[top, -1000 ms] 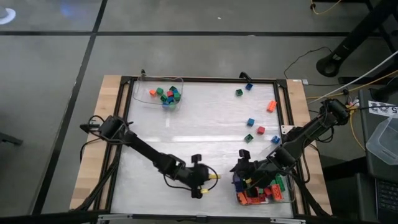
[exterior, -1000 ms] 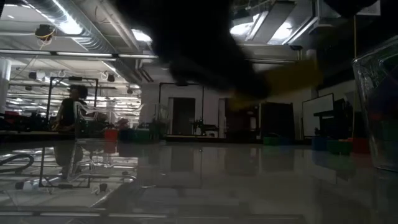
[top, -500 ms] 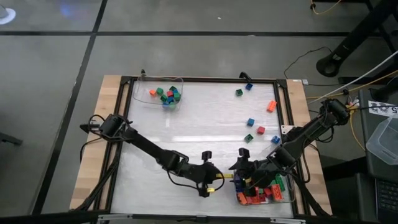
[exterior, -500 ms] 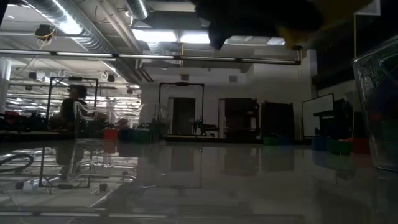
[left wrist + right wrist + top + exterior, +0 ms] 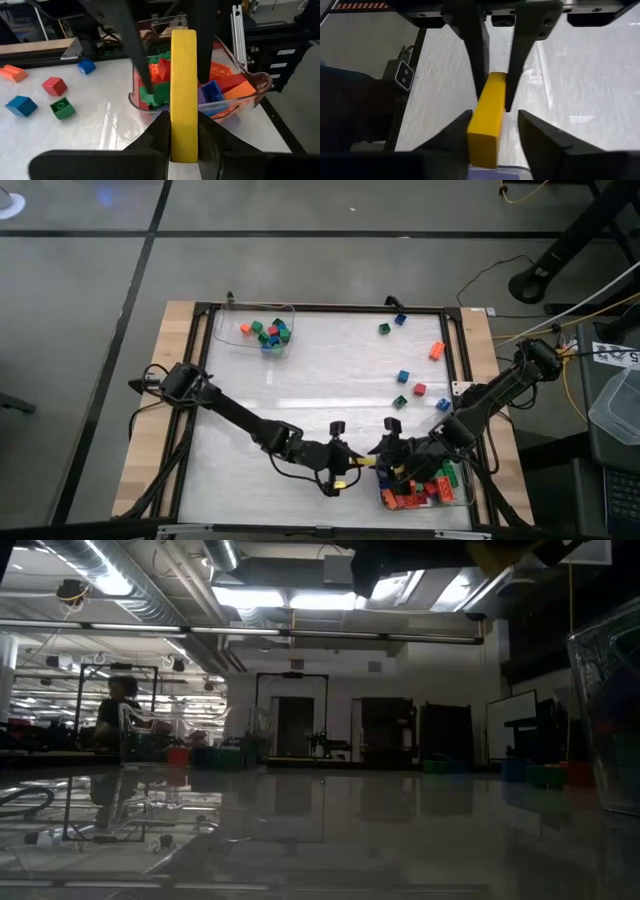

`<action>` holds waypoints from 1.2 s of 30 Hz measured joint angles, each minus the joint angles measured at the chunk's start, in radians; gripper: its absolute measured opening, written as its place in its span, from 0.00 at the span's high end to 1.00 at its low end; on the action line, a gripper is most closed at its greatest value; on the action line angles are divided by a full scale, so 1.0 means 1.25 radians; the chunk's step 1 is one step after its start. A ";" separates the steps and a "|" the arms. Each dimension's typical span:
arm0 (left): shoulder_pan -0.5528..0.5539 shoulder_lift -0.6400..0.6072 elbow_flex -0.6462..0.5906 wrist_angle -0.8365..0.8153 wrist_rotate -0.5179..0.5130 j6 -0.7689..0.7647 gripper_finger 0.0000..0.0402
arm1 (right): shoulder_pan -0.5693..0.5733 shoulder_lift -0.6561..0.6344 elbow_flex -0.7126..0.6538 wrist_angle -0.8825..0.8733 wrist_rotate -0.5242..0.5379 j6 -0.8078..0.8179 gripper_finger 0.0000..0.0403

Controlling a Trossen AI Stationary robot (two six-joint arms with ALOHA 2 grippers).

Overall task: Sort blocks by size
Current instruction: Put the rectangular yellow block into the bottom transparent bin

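Since a second ago left gripper (image 5: 352,464) has carried the long yellow block (image 5: 366,463) rightward along the table's near edge, now nose to nose with right gripper (image 5: 386,461). Left fingers are clamped on one end of the yellow block (image 5: 183,95); right gripper's fingers (image 5: 472,60) are spread, straddling the other end (image 5: 488,116), whether they touch it is unclear. Just beside the pair sits the near-right clear tray (image 5: 466,497) packed with longer bricks (image 5: 412,492), red, orange, green, blue, purple. Far-left clear tray (image 5: 292,310) holds small cubes (image 5: 270,335). Loose blocks (image 5: 402,377) lie scattered on the white table (image 5: 300,390) right side: green, blue, red cubes plus one orange long brick (image 5: 437,350). Low view shows only a yellow sliver (image 5: 497,554) at top.
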 joint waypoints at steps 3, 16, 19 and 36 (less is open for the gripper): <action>0.000 0.000 0.000 -0.002 0.001 0.003 0.85 | 0.000 0.000 0.000 0.000 0.000 0.000 0.72; -0.002 0.000 0.001 -0.007 0.009 0.000 0.67 | -0.002 -0.057 0.000 -0.072 -0.190 0.080 0.86; 0.000 0.000 0.001 -0.019 0.000 0.000 0.64 | 0.002 -0.100 0.000 -0.144 -0.278 0.161 0.82; 0.004 0.000 0.000 -0.099 0.002 -0.001 0.62 | 0.001 -0.155 0.000 -0.455 -0.533 0.530 0.72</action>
